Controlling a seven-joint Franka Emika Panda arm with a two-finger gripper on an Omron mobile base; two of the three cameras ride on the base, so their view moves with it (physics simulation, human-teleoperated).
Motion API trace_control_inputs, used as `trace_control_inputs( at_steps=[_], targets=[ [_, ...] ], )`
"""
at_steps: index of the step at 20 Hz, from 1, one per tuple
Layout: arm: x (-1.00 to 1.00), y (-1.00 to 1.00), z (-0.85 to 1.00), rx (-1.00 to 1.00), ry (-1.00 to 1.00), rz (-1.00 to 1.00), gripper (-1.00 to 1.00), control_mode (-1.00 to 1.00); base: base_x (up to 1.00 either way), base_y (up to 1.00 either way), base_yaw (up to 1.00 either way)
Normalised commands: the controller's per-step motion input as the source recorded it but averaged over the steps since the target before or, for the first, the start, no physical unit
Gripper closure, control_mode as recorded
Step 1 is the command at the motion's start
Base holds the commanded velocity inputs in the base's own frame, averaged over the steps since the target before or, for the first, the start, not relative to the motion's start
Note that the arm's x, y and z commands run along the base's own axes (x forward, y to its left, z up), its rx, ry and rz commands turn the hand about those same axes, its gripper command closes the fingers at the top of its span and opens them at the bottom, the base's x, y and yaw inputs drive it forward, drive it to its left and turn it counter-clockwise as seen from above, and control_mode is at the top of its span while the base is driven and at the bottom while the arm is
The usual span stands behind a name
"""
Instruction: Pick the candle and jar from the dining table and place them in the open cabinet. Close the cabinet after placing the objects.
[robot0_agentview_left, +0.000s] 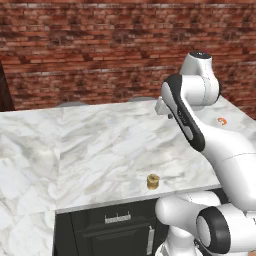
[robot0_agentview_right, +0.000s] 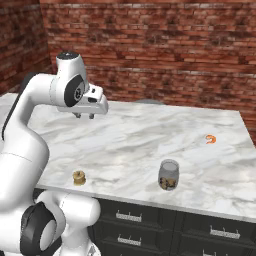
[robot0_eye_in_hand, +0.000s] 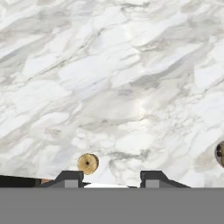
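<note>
Tool (robot0_agentview_right: 85, 116) high, jaws apart; candle (robot0_agentview_right: 78, 177) near table (robot0_agentview_right: 150, 130) edge.

Glossy white rounded arm segments with dark joint bands, small white gripper (robot0_agentview_right: 85, 115), dark fingertips (robot0_eye_in_hand: 68, 178).

Even, diffuse rendered light, moderately bright. Soft glare patch on the dining table (robot0_eye_in_hand: 140, 105) marble. Faint contact shadow under the candle (robot0_agentview_left: 152, 182). Brick wall (robot0_agentview_right: 150, 50) dimmer. Sharp throughout; no edge distortion.
</note>
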Motion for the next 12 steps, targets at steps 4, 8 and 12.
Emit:
trace_control_inputs(
  at_steps=[4, 8, 12],
  targets=[
    [0.0, -0.16, 0.0, 0.0, 0.0, 0.01, -1.0, -1.0, 0.0, 0.0, 0.0],
    [0.0, -0.44, -0.03, 0.0, 0.0, 0.05, -1.0, -1.0, 0.0, 0.0, 0.0],
    [0.0, -0.48, -0.05, 0.0, 0.0, 0.04, -1.0, -1.0, 0.0, 0.0, 0.0]
  ],
)
